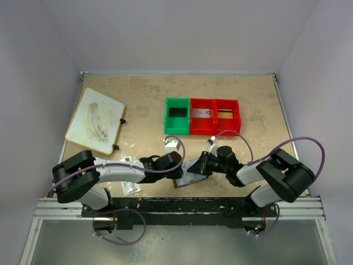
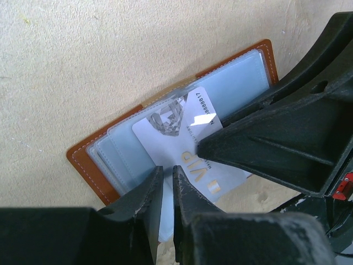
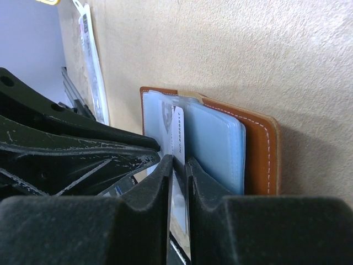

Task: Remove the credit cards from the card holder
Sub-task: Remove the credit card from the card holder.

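Where it lies open on the bench (image 2: 83, 66), at 6 o'clock of the red and green bins (image 1: 214, 101), the card holder (image 2: 237, 83): brown leather, bluish pockets. Silvery card (image 2: 176, 143): half out of a pocket toward 5 o'clock, gold "VIP" lettering, a crest, a digit row partly hidden. Right hand (image 3: 177, 163): at 3 o'clock of the holder, pressed together on the card's edge. Left hand (image 2: 167, 179): at 9 o'clock, pinching the card.

"VIP" in gold on the silvery grey card (image 2: 182, 149), beside partly legible printed digits.
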`<action>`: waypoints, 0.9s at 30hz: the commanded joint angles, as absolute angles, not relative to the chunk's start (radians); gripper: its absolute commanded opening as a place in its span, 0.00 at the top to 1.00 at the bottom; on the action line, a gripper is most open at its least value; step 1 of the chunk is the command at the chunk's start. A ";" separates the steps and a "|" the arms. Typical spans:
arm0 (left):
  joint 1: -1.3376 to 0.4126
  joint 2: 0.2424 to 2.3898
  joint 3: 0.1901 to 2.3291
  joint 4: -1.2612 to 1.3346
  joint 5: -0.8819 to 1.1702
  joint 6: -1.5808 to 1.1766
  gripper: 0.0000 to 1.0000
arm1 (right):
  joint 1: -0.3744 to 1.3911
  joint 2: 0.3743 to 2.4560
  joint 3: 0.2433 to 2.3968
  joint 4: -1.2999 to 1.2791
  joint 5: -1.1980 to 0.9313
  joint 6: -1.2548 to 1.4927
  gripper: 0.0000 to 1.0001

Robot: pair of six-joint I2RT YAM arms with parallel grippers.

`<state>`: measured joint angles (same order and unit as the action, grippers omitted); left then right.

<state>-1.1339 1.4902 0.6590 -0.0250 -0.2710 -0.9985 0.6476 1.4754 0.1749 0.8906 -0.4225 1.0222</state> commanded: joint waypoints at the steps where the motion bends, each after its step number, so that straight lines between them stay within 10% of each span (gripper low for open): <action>1: -1.138 1.495 0.660 -0.105 -0.305 -0.968 0.90 | 0.646 1.496 0.180 0.951 -0.458 1.026 0.81; 27: -1.138 1.493 0.654 -0.114 -0.310 -0.973 0.91 | 0.646 1.431 0.156 0.907 -0.408 1.047 0.96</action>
<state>-1.1347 1.4902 0.6590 -0.0284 -0.2768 -0.9989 0.6476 1.4548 0.1566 0.9291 -0.4362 1.0615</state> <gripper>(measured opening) 0.096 0.043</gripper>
